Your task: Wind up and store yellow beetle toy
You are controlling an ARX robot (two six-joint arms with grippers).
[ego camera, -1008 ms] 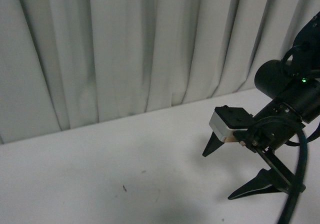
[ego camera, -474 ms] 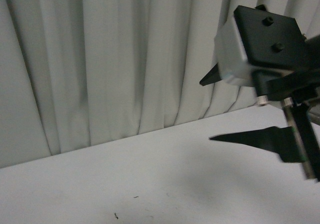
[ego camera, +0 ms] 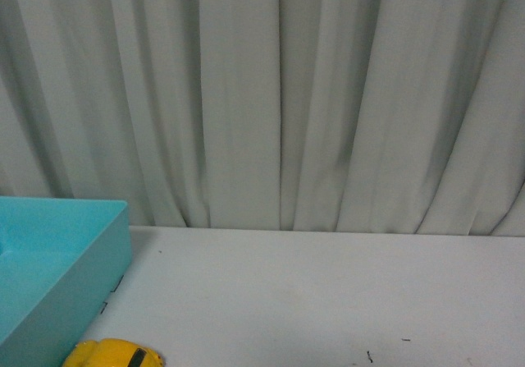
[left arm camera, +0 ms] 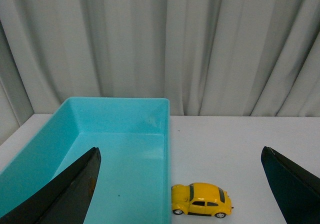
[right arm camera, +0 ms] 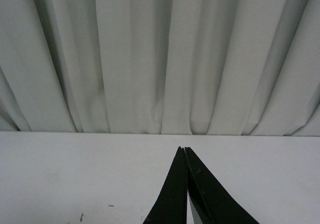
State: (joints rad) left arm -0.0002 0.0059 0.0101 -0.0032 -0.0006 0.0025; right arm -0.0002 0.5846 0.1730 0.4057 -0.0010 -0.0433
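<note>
The yellow beetle toy stands on its wheels on the white table, its nose touching or almost touching the outer wall of a turquoise bin. My left gripper is open wide above them, one finger over the bin, the other over bare table. In the front view only the toy's roof shows at the lower edge, beside the bin. My right gripper is shut with nothing between its fingers, over bare white table. Neither arm shows in the front view.
A pale pleated curtain hangs along the table's far edge. Small dark specks mark the white tabletop. The bin's inside shows nothing but a tiny dark speck.
The front view has swung left: the open black gripper that filled its right side is gone, and the turquoise bin and the yellow toy have come into view at the lower left.
</note>
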